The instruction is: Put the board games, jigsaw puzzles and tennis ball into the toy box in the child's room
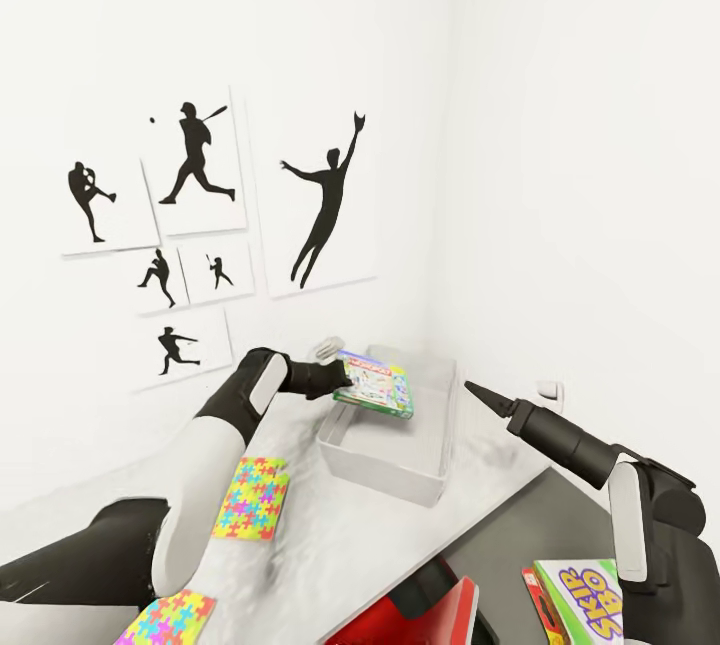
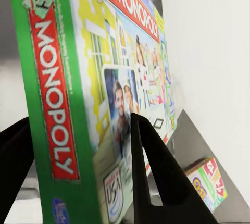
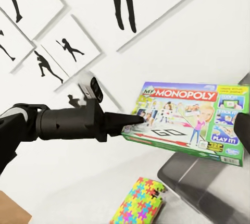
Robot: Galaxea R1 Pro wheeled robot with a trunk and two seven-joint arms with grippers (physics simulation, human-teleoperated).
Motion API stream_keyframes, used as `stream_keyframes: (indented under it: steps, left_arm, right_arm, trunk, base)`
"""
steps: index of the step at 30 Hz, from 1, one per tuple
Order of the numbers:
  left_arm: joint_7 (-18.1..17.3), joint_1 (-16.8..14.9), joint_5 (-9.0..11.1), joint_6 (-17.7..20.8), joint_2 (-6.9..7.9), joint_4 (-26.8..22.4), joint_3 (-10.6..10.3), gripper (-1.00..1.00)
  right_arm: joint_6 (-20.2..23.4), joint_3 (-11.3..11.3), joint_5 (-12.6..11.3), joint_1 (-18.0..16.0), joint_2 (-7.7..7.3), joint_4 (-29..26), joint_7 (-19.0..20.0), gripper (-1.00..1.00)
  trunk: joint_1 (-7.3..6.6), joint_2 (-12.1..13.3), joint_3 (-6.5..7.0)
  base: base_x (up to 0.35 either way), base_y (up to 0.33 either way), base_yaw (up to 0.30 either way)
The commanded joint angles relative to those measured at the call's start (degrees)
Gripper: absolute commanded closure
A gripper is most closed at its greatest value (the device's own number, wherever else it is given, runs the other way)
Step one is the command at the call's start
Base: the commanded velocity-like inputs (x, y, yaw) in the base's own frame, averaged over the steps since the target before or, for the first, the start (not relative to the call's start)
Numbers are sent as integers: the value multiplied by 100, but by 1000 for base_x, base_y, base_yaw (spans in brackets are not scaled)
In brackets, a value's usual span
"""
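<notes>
**Monopoly box held over the toy bin**

I see the long light grey speckled table (image 1: 330,545) running into the room's corner, with its lower dark grey wing (image 1: 520,535) on my right. At the far end stands the light grey topless plastic toy box (image 1: 385,460); I can see nothing lying inside it. My left gripper (image 1: 335,380) is clamped on the white-green "Monopoly" board game (image 1: 375,385), its black fingers (image 2: 151,166) pinching one edge, and the box hangs tilted above the bin's far left part. On the wing lies the green-yellow-red "SKIP-BO" board game (image 1: 585,600). Two bright multicoloured jigsaw puzzle sheets lie on the grey top, one (image 1: 252,497) near my left forearm, one (image 1: 170,620) at the near edge. My right gripper (image 1: 470,389) hovers just right of the bin holding nothing; its fingers stand wide apart.
</notes>
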Motion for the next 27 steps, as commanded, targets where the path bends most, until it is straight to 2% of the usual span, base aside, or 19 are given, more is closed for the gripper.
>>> stream_keyframes:
  steps: [1, 5, 12, 17, 19, 23, 27]
  left_arm:
    - [-24, -6, -19, 9, -14, 0, -45, 100]
    - [-51, -6, -15, -30, -29, 5, -224, 100]
    - [-102, -6, -15, -34, -29, 8, -298, 100]
    - [-120, -6, 5, -41, -29, 5, -805, 100]
    - [-126, -6, 16, -42, -29, 0, -905, 100]
    - [-149, -6, 34, -43, -29, -23, -960, 100]
    - [-330, -6, 37, -43, -29, -28, -974, 100]
  right_arm:
    - [26, -11, 2, -7, 5, -1, 23, -100]
    - [19, -11, 2, -7, 5, -1, 25, -100]
    - [17, -11, 2, -10, 5, -1, 25, -100]
    - [17, -9, 2, -10, 5, -1, 28, -100]
    - [17, -11, 2, -12, 5, 2, 32, -100]
    - [17, -11, 2, -12, 5, 6, 34, -100]
    - [17, -11, 2, -11, 5, 7, 34, -100]
  trunk:
    - [2, -9, -20]
    - [2, -9, -57]
    - [2, -9, -122]
    - [2, -9, -169]
    - [2, -9, -188]
    - [2, -9, -225]
    - [2, -9, -262]
  base:
    - [0, 0, 0]
    - [0, 0, 0]
    - [0, 0, 0]
    - [0, 0, 0]
    - [0, 0, 0]
    - [0, 0, 0]
    - [0, 0, 0]
